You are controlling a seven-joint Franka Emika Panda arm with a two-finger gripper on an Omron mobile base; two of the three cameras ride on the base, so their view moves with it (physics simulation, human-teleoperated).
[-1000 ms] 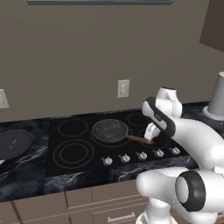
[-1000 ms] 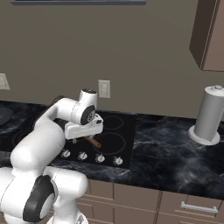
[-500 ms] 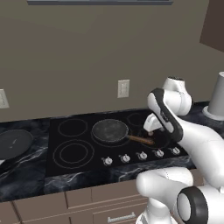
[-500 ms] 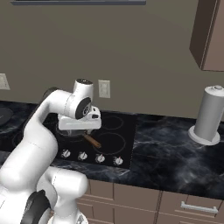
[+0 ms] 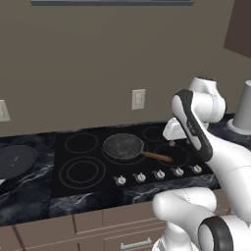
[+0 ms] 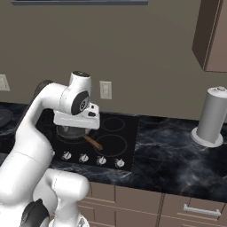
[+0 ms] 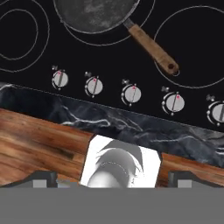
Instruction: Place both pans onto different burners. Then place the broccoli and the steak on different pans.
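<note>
- Speckled grey, the wooden-handled pan (image 5: pixel 123 146) sits on a burner (image 5: pixel 128 147) in the middle of the cooktop (image 5: pixel 93 188) in the left base view, its brown handle pointing toward the right front, near the knobs (image 5: pixel 158 174). The plain black pan (image 5: pixel 14 162) lies on the marbled counter (image 5: pixel 24 206) off the cooktop's left edge, well apart from the first. My gripper (image 5: pixel 172 133) hangs high near the counter's front edge, in front of the handle's end and clear of it.
- From the right base view, my gripper (image 6: pixel 73 120) hovers in front of the speckled pan, whose handle (image 6: pixel 92 142) pokes out below it toward the knob row. A grey cylinder (image 6: pixel 210 116) stands on the counter's right part.
- Looking along my hand, the speckled pan (image 7: pixel 94 15) rests inside a burner ring at the top, handle slanting right and down toward a larger ring. My fingers (image 7: pixel 41 178) stand wide apart, holding nothing.
</note>
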